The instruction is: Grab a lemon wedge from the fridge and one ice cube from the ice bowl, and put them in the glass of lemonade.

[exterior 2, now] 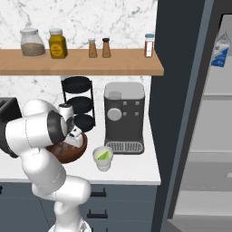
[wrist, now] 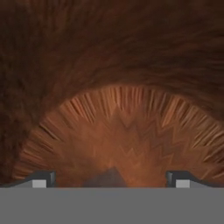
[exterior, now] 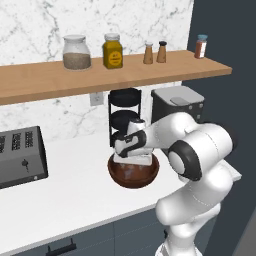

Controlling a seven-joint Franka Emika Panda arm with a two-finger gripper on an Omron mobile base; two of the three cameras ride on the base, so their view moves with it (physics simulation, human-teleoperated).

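Observation:
My gripper (exterior: 132,161) reaches down into the ice bowl (exterior: 125,179), a wide dark reddish-brown wooden bowl on the white counter, also seen from the right (exterior 2: 68,155). In the hand view the fingertips (wrist: 43,179) stand wide apart, open, over the bowl's grained floor (wrist: 127,127). A pale grey ice cube (wrist: 107,178) lies between them at the bottom edge, ungripped. The glass of lemonade (exterior 2: 103,158) stands right of the bowl, in front of the coffee machine, with a yellow-green lemon wedge (exterior 2: 105,155) in it. The fridge (exterior 2: 179,90) rises at the right, its pale shelves showing.
A black three-tier rack (exterior: 124,112) stands just behind the bowl, and a coffee machine (exterior 2: 124,118) is right of it. A toaster (exterior: 20,157) sits at the left. A wooden shelf (exterior: 100,75) with jars hangs above. A milk carton (exterior 2: 219,50) stands in the fridge.

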